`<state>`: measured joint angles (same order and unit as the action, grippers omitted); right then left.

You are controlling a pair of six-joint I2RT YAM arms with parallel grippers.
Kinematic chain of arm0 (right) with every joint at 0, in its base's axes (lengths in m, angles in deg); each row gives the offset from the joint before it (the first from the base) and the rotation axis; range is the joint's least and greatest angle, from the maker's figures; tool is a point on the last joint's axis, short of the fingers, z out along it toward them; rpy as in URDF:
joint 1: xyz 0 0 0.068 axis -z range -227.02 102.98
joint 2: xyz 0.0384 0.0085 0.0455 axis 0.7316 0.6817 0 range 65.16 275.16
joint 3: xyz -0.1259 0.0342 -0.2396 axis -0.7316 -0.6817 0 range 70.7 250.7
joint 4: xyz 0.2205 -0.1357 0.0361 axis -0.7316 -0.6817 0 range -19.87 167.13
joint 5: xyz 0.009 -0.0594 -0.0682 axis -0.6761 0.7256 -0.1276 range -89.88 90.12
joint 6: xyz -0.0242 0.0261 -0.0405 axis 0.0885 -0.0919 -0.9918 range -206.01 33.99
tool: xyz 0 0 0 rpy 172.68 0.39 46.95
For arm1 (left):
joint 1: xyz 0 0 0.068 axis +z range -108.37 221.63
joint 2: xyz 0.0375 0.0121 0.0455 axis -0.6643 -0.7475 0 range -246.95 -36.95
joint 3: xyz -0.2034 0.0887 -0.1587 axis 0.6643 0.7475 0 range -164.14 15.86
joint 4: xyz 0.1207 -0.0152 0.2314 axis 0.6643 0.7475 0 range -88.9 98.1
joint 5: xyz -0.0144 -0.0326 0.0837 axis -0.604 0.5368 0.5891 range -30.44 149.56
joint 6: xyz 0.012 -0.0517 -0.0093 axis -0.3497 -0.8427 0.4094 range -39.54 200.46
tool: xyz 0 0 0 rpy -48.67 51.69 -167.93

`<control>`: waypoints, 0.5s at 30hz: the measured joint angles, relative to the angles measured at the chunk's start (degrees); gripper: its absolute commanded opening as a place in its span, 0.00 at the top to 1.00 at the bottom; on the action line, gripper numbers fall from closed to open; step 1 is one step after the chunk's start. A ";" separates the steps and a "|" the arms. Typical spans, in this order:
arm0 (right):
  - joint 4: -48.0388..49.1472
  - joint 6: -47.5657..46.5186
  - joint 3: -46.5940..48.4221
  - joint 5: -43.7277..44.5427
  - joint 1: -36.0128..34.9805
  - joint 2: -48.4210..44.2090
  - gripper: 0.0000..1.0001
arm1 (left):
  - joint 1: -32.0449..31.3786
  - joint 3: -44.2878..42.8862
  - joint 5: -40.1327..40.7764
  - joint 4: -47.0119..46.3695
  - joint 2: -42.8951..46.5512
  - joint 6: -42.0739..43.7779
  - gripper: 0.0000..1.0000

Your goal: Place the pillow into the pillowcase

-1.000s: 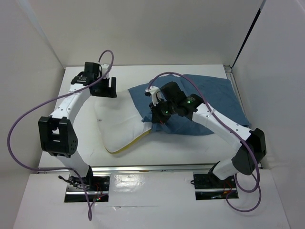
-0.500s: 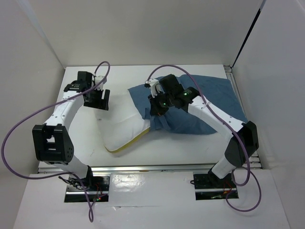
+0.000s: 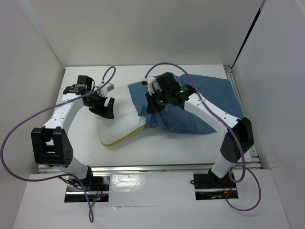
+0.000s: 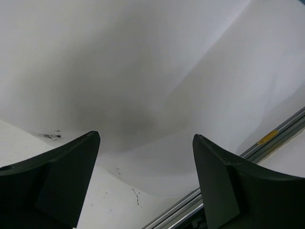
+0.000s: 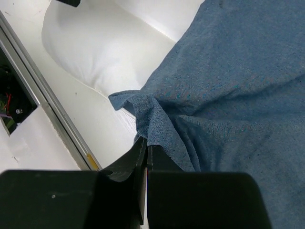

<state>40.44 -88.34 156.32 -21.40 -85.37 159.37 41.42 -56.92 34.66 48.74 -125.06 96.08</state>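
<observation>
- Dragging the hem was the work of my right gripper [image 3: 153, 102]. Over the last second it had travelled up and to the left in the top view. Its jaws were pinched tight on a gathered fold of the pillowcase [image 3: 200, 112], as the right wrist view showed.
- My left gripper [image 3: 105, 106] had come down from the upper left of the frame to the left edge of the pillow [image 3: 121, 123]. Its fingers [image 4: 62, 176] stood wide apart, with nothing between them and only white pillow beyond. I could not tell whether they touched it.
- The pillow lay left of centre in the top view. Its lower left part was bare, with the yellow band [image 3: 125, 137] along the near edge, and its upper right part was under blue cloth. Less white showed than a second before.
- I judged that the case was creeping over the pillow. Whether the pillow sat inside the mouth or merely beneath a draped layer was not clear. A fair share remained outside either way.
- Counted: one pillow, one pillowcase, two grippers, two purple cables [image 3: 167, 63] and one table [image 3: 157, 150].
</observation>
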 measured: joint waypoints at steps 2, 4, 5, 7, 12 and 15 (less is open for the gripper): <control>0.02 0.37 0.11 0.57 0.00 0.00 1.00 | -0.09 -0.22 -0.52 1.09 0.00 2.32 0.03; 0.07 0.44 0.42 0.92 0.00 0.04 1.00 | -0.52 -0.24 -0.46 1.16 0.28 3.89 0.01; 0.09 0.57 0.68 1.14 0.00 0.15 1.00 | -0.72 0.00 -0.04 1.03 0.72 4.98 0.01; 0.28 0.61 1.36 1.25 0.00 0.50 1.00 | -1.16 1.46 0.52 0.31 2.80 7.69 0.00; 0.79 1.22 3.13 1.46 0.02 2.38 1.00 | -1.55 7.48 1.33 0.61 10.67 17.70 0.00; 0.98 1.51 3.91 1.42 0.26 3.41 1.00 | -1.84 9.97 1.79 1.03 14.16 22.77 0.00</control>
<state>41.43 -86.83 160.24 -19.98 -85.11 162.78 39.59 -46.95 36.45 49.77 -110.90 118.85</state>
